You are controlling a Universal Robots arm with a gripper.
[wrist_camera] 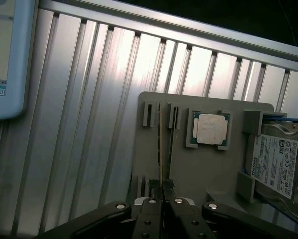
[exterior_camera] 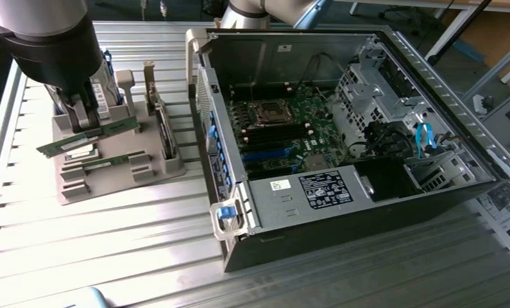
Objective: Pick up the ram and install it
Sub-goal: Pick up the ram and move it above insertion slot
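Claw [exterior_camera: 83, 128] clenched tight on the long, thin green circuit-board ram [exterior_camera: 58, 146]!
The stick sits tilted at the grey plastic parts holder [exterior_camera: 109, 178] on the ribbed aluminium worktop [exterior_camera: 109, 244], to the exterior view's left of the open black computer case [exterior_camera: 340, 239].

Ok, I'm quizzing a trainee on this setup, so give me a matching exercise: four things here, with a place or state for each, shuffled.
1. ram
2. CPU chip
3. hard drive
4. computer case

A. side open, motherboard showing
B. in a square recess of the grey holder
C. clamped in the gripper
D. bears a white label

Pairs: 1-C, 2-B, 3-D, 4-A
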